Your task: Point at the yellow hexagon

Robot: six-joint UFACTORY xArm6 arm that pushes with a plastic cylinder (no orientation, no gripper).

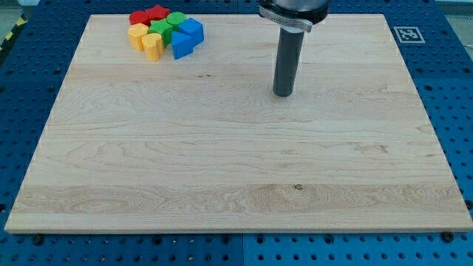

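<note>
The yellow hexagon (137, 34) sits at the left edge of a tight cluster of blocks near the board's top left. Next to it lies a second yellow block (153, 46), rounded at its lower end. The cluster also holds two red blocks (148, 15), one star-shaped, two green blocks (168, 25) and two blue blocks (185, 39). My tip (283, 94) rests on the board well to the right of the cluster and slightly lower in the view, touching no block.
The wooden board (236, 162) lies on a blue perforated table. A black-and-white marker tag (407, 34) sits off the board's top right corner. The rod's dark mount (293, 13) hangs at the view's top.
</note>
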